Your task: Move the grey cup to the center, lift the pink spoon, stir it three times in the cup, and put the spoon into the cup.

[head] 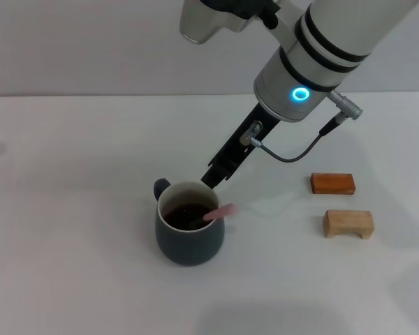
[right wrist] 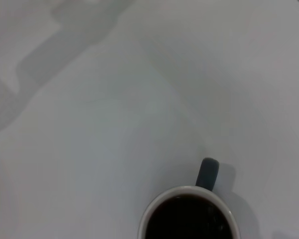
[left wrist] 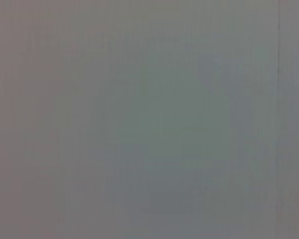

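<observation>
Head view: pink spoon bowl submerged

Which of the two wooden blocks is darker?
The reddish-brown block, the one farther from the robot, is darker. The pale block just in front of it is light tan with a notch cut underneath.

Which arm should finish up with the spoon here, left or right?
Right. Its gripper is just behind the cup's rim, right by the spoon leaning in the dark liquid, and its wrist view looks down into the cup. The left arm is nowhere in the head view; its wrist view shows a blank surface.
</observation>
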`<act>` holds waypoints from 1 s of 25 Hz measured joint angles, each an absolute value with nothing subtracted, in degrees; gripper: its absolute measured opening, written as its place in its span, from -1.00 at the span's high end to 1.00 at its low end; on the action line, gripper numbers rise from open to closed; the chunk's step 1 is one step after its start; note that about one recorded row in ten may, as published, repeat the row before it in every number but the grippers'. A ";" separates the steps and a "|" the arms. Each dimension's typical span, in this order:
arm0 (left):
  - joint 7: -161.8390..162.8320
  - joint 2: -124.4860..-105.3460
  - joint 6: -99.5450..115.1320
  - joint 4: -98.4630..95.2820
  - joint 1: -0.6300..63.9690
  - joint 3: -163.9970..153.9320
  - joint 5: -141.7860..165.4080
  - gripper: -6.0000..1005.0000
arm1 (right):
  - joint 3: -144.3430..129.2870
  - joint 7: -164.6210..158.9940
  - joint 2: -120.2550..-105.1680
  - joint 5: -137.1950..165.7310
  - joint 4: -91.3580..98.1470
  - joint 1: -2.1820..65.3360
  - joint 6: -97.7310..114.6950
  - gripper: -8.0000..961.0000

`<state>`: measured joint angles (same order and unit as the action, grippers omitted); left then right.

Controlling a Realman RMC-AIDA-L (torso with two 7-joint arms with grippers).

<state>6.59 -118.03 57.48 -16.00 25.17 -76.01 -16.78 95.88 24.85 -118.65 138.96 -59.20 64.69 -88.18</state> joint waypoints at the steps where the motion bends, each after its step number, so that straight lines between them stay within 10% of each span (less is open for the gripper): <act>1: 6.59 -118.03 57.48 -16.00 25.17 -76.01 -16.78 0.99 | 95.88 24.85 -118.65 138.96 -59.20 64.69 -88.18 0.51; 11: 6.59 -118.03 57.48 -15.83 25.36 -75.86 -16.69 0.99 | 95.99 28.99 -118.48 141.67 -69.15 56.23 -72.95 0.49; 25: 8.76 -117.60 57.34 -15.87 25.07 -76.53 -15.91 0.99 | 91.13 56.50 -118.93 118.47 -85.52 10.17 -18.38 0.49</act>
